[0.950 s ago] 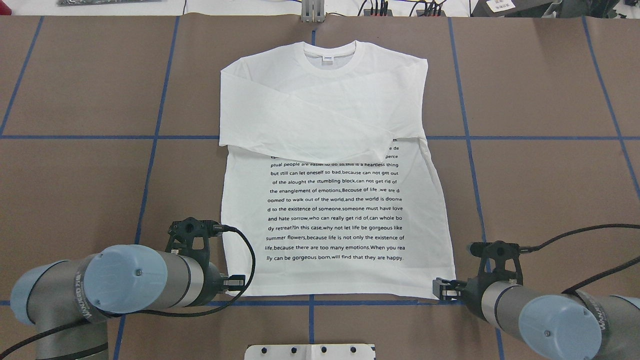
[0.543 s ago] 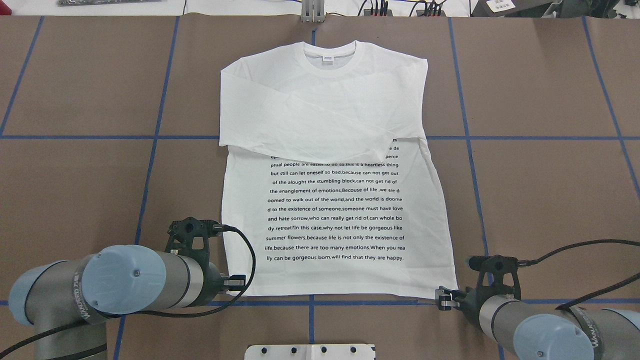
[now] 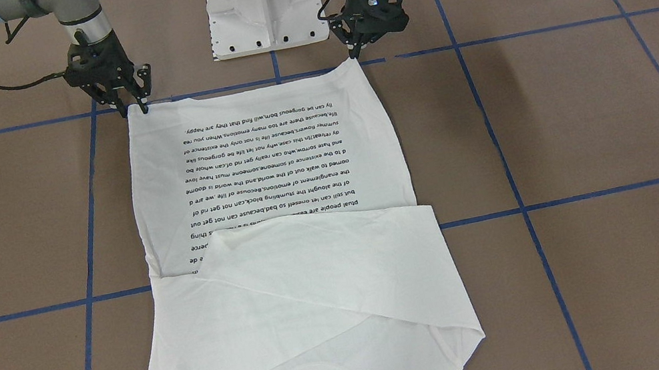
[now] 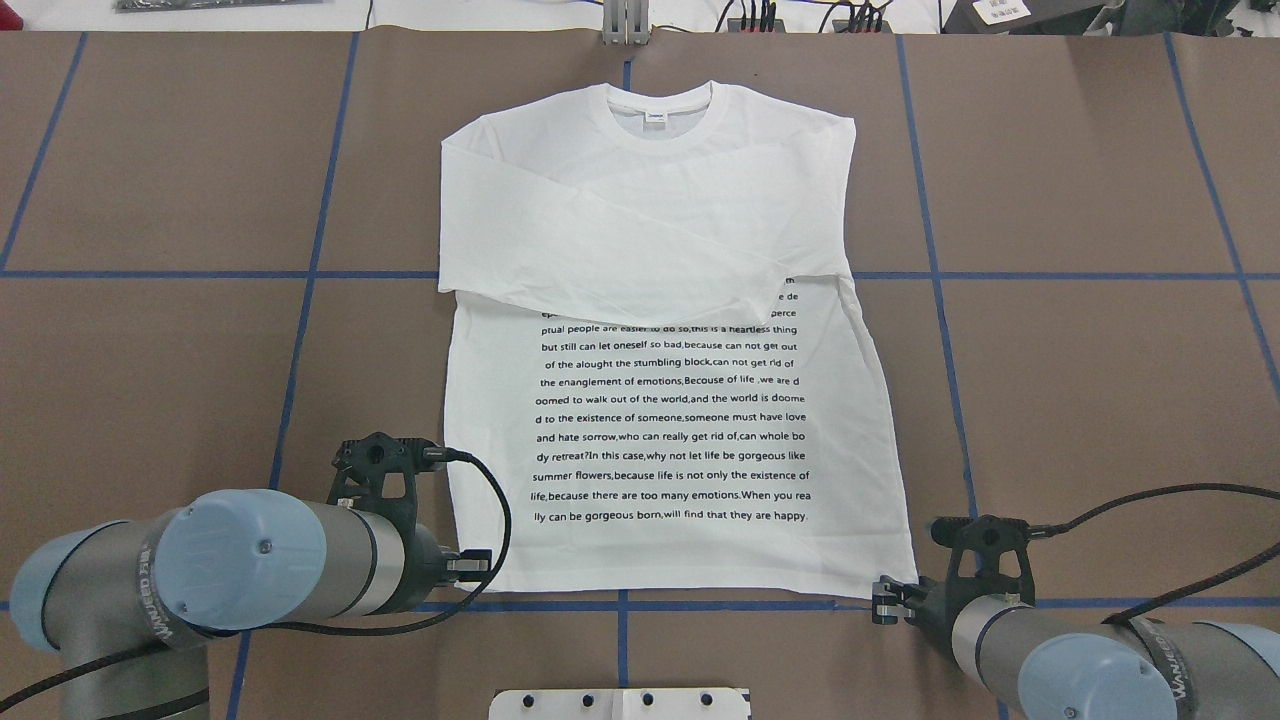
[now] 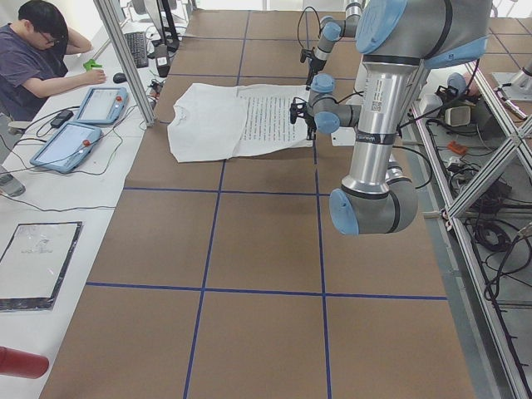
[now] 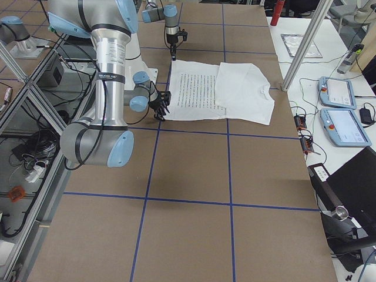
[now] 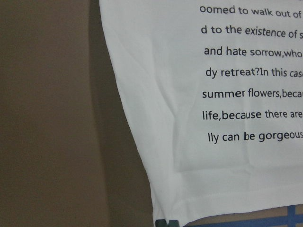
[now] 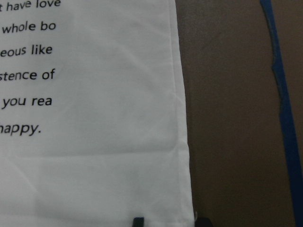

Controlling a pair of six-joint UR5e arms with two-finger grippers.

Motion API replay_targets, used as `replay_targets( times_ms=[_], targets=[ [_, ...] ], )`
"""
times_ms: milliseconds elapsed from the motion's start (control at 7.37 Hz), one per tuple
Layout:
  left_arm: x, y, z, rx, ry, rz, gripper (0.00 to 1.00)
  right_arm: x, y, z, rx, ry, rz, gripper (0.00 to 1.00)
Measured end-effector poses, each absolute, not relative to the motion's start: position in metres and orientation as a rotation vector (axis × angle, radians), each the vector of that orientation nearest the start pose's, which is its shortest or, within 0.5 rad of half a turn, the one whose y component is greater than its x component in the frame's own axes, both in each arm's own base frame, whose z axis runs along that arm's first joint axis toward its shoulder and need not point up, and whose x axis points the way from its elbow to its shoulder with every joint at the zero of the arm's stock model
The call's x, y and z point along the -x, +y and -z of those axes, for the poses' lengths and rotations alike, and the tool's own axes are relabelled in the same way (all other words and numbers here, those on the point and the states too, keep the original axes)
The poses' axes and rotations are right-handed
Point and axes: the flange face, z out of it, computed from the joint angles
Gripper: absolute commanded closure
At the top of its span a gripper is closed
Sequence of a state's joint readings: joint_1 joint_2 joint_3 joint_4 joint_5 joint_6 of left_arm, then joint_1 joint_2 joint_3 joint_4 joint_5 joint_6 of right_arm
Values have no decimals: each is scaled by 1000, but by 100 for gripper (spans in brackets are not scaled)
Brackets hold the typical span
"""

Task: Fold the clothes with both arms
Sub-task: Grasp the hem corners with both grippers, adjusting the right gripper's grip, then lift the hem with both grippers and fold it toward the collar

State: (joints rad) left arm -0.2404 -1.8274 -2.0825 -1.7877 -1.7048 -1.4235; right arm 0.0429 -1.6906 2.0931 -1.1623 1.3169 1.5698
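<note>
The white long-sleeved T-shirt (image 4: 690, 250) is lying flat, print up, in the middle of the brown table (image 4: 1090, 400), with its collar away from the robot and its sleeves folded across the chest. The right gripper (image 4: 883, 602) is sitting at the hem's right corner. Its fingertips (image 8: 138, 221) are standing apart, one over the cloth and one just off its edge, clamping nothing. The left gripper (image 4: 478, 565) is sitting at the hem's left corner. Its fingertips are closed together, pinching the cloth.
</note>
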Motion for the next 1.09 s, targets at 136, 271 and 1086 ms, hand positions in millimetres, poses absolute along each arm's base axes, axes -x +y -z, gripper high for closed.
replay_targets(
  times_ms=[136,271,1086],
  targets=[
    [-483,-242,-273,-69,988,20,100,440,-178,-420,-258,-810,-143,100],
    [-483,-242,-274,-69,986,20,100,439,-178,-417,-258,-816,-144,100],
    [-431,-224,-240,-6,1022,-30,100,388,-186,-353,-157,-835,-132,100]
  ],
)
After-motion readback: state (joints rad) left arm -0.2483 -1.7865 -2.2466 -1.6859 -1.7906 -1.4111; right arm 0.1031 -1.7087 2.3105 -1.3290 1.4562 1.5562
